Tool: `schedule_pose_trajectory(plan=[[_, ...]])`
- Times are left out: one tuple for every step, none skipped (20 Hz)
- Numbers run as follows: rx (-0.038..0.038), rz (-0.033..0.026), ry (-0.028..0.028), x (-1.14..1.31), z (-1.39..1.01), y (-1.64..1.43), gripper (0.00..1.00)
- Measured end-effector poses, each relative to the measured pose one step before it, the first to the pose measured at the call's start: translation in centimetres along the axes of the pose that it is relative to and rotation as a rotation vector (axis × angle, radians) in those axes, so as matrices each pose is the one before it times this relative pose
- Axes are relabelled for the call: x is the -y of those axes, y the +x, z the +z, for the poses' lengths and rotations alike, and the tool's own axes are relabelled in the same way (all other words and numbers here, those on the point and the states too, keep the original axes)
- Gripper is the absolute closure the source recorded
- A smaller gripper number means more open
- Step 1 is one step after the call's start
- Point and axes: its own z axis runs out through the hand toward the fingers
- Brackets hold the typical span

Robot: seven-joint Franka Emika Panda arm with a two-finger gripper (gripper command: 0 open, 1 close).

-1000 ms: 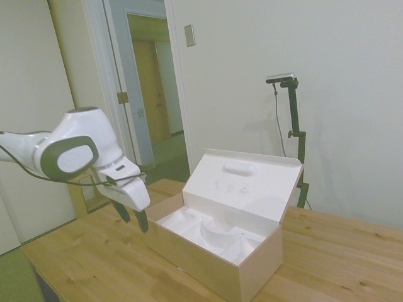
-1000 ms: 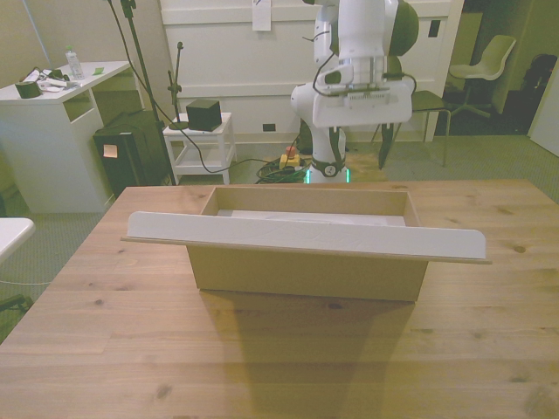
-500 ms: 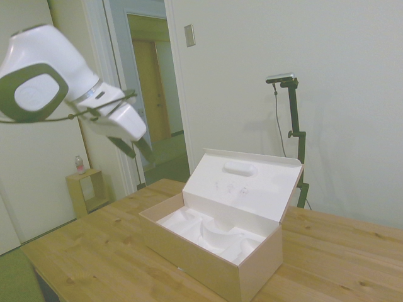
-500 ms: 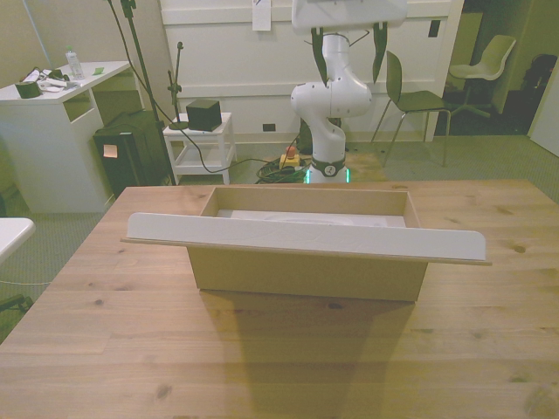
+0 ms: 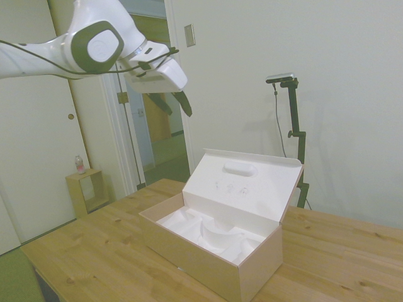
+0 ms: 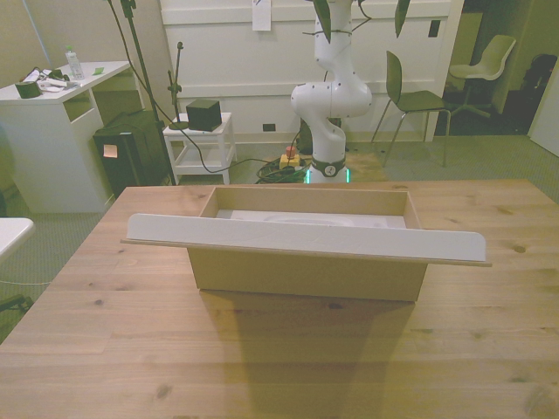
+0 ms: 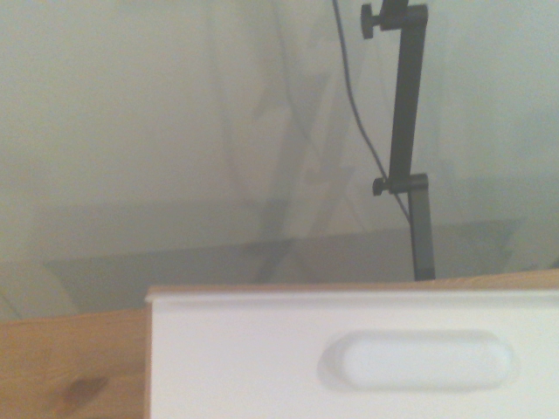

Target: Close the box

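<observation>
We see the cardboard box (image 5: 214, 248) mid-table with its hinged lid (image 5: 242, 182) propped upright. Our gripper (image 5: 176, 104) hangs high above the box's near side, fingers spread and empty, probably positioned to push the lid (image 7: 349, 358) down from behind.

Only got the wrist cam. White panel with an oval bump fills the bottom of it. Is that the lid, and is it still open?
Observer: Yes, that is the inside of the lid. The side view shows it standing up, open, on the side of the box away from the arm.
Operator: Where's the gripper relative to it?
Observer: The gripper is high over the table, above the box's arm-side edge, touching nothing.
Operator: Fingers?
Observer: The front view shows them wide apart and empty.
</observation>
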Motion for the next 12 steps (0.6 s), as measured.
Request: schedule_pose_trajectory(plan=[[-0.01053, 0.00681, -0.00516, 0.614, 0.758, 1.027, 0.0], [-0.0096, 0.00666, -0.00344, 0.589, 0.771, 0.943, 0.0], [-0.00749, 0.00755, -0.00213, 0.575, 0.835, 0.865, 0.0], [-0.0034, 0.00729, -0.00244, 0.524, 0.925, 0.722, 0.0], [0.00152, 0.00819, -0.00628, 0.414, 1.04, 0.571, 0.0], [0.00153, 0.00802, -0.00645, 0.348, 1.055, 0.524, 0.0], [0.00215, 0.0062, -0.00834, 0.264, 1.138, 0.467, 0.0], [0.00274, 0.00428, -0.01006, 0.215, 1.208, 0.443, 0.0], [0.00053, 0.00312, -0.00875, 0.17, 1.185, 0.461, 0.0], [0.00032, 0.0027, -0.00938, 0.114, 1.225, 0.443, 0.0], [0.00048, 0.0023, -0.01002, 0.099, 1.186, 0.406, 0.0], [-0.00009, 0.002, -0.00734, 0.131, 1.027, 0.33, 0.0]])
